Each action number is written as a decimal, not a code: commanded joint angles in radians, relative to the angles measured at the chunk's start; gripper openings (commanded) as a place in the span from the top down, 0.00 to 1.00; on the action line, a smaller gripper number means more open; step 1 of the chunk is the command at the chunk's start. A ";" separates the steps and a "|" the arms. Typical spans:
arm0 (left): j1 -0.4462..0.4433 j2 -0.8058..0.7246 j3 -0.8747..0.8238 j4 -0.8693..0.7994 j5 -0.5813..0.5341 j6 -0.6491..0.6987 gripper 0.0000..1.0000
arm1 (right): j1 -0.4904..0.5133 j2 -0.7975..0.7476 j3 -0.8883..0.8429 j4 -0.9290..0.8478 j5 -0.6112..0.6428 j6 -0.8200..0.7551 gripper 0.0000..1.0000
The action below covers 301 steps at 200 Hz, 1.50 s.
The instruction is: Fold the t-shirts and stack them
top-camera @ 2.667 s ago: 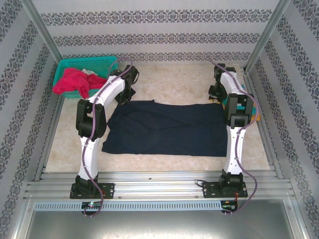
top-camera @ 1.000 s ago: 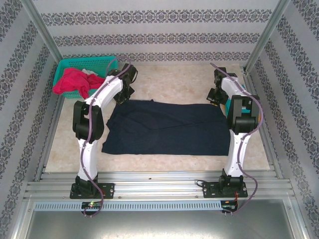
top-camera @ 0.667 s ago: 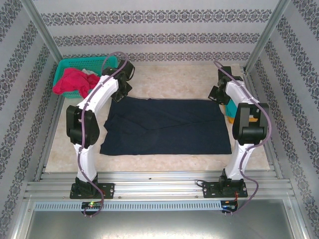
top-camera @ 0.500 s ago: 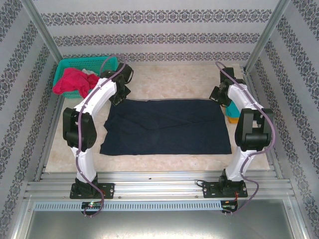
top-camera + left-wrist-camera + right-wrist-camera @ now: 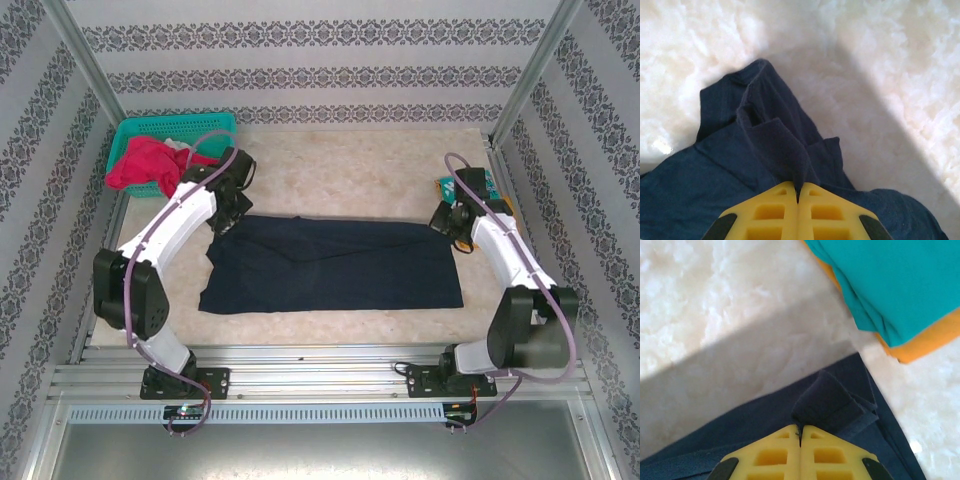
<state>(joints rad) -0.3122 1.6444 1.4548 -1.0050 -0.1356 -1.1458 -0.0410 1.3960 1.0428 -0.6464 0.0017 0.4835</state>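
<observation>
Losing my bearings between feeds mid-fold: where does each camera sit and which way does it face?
Top external: above and behind the bases, looking down at the navy t-shirt; both arms show.
Left wrist: on that wrist, looking down past the left gripper pinching a shirt corner.
Right wrist: likewise; right gripper, another corner, teal t-shirt beyond.
Shared: all show the navy t-shirt.

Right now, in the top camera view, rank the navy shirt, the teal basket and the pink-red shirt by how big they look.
1. navy shirt, clearly largest.
2. teal basket.
3. pink-red shirt, heaped in the basket and covering much of it, so these two look close; the order is unsure.
</observation>
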 commanded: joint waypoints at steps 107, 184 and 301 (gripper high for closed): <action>-0.106 -0.370 -0.406 -0.073 0.021 -0.199 1.00 | 0.007 -0.189 -0.244 -0.067 -0.032 -0.018 1.00; -0.112 -0.421 -0.526 0.003 0.102 -0.274 1.00 | 0.009 -0.189 -0.262 -0.086 -0.056 0.002 1.00; -0.087 -0.363 -0.188 -0.250 0.147 -0.166 1.00 | 0.008 -0.228 -0.126 -0.198 -0.066 -0.032 1.00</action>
<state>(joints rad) -0.4103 1.3571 1.2842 -1.0927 -0.0254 -1.3205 -0.0410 1.2118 0.9356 -0.7837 -0.0620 0.4679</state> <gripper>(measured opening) 0.051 0.048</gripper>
